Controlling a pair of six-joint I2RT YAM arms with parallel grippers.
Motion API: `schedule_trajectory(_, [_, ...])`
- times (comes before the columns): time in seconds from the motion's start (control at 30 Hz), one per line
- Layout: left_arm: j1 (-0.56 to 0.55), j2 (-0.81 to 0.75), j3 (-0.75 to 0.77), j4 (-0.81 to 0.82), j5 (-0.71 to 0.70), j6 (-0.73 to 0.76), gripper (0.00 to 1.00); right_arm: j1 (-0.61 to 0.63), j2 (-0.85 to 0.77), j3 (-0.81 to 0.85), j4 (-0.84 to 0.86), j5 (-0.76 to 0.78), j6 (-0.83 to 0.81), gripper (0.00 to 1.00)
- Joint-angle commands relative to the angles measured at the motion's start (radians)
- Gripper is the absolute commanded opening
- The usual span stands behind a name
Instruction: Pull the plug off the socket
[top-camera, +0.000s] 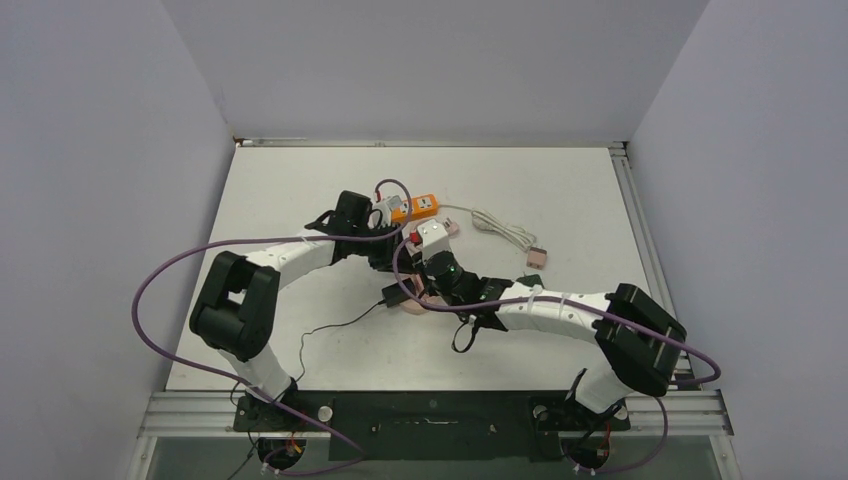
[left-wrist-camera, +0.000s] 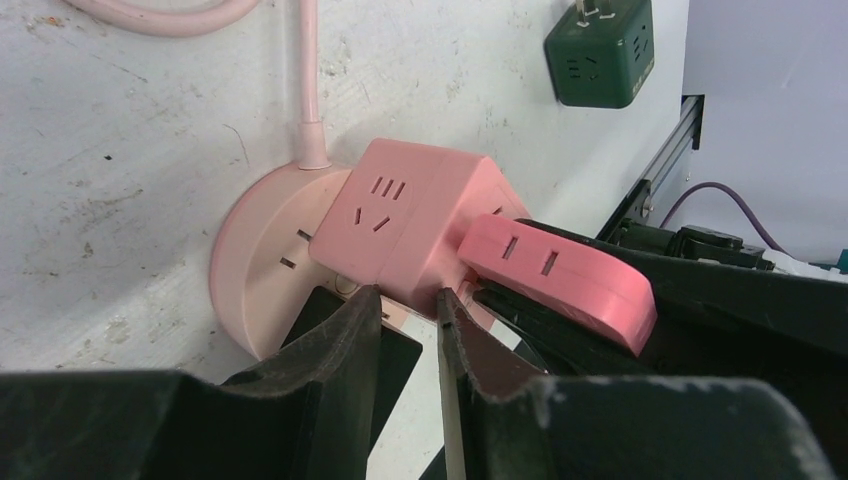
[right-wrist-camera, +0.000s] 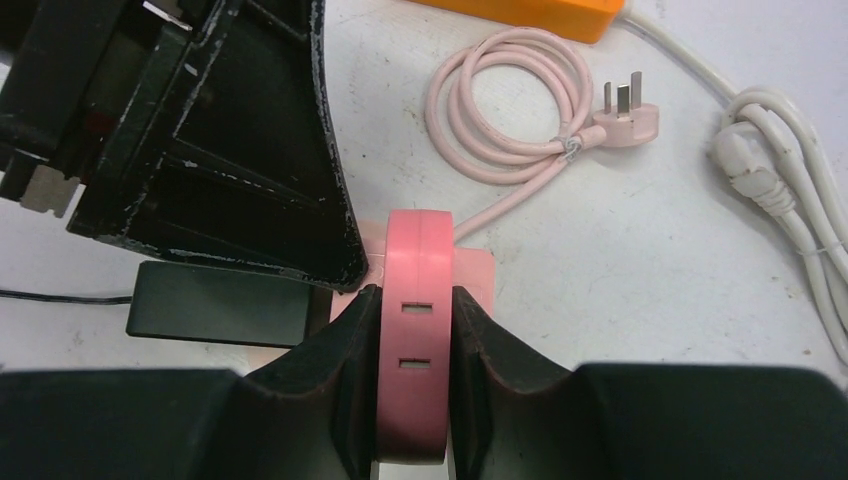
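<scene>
Reaching inward, right fingers (right-wrist-camera: 340, 350) clamp the pink plug (right-wrist-camera: 415, 300); left fingers (left-wrist-camera: 335, 345) at socket (left-wrist-camera: 255, 270), grip unclear.

left arm (top-camera: 300, 255): stretched forward, left gripper (left-wrist-camera: 405, 303) pinched almost closed | right arm (top-camera: 560, 312): angled inward, right gripper (right-wrist-camera: 413, 300) clamped tight on plug (right-wrist-camera: 415, 240)

White table (top-camera: 300, 190) bears orange power strip (top-camera: 425, 207), pink round socket (left-wrist-camera: 250, 270), white cable (top-camera: 500, 228)
</scene>
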Motion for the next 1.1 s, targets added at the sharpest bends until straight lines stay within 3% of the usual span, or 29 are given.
schedule_trajectory(0.0, [-0.009, 0.057, -0.002, -0.067, -0.123, 0.059, 0.22, 0.064, -0.022, 0.007, 0.044, 0.07, -0.025, 0.05])
schedule_trajectory(0.13, [-0.01, 0.062, -0.002, -0.071, -0.123, 0.059, 0.21, 0.046, -0.031, 0.002, 0.043, 0.055, -0.006, 0.05])
schedule_trajectory(0.37, [-0.022, 0.073, 0.0, -0.078, -0.132, 0.06, 0.19, -0.09, -0.074, -0.056, 0.093, -0.161, 0.091, 0.05])
schedule_trajectory(0.53, [-0.024, 0.076, 0.002, -0.085, -0.141, 0.065, 0.18, -0.118, -0.095, -0.075, 0.11, -0.207, 0.108, 0.05])
schedule_trajectory(1.07, [-0.03, 0.082, 0.01, -0.103, -0.153, 0.074, 0.18, 0.048, -0.052, -0.019, 0.052, 0.08, -0.012, 0.05])
